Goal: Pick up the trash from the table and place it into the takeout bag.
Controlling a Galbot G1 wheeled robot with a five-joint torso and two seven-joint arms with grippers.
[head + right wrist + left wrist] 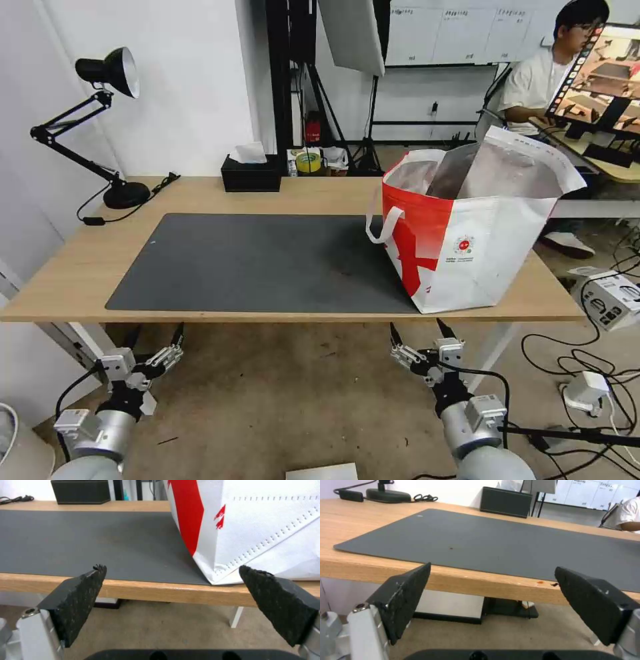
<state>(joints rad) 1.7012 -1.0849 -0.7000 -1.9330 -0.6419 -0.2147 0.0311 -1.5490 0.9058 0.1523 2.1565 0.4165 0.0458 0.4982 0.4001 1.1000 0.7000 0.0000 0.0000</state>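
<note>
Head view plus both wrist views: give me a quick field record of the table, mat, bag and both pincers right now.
table: light wood, carries the mat, bag, lamp and tissue box
mat: dark grey, no trash seen on it
bag: red-and-white, upright on the table's right end, mouth open, foil lining showing
lamp: black, far left corner
tissue box: black, far edge
left pincer: open, below the near table edge
right pincer: open, below the near edge, in front of the bag

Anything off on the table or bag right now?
Minor only: the takeout bag stands at the table's front edge, its corner at the lip. Left gripper and right gripper hang open below the edge.
</note>
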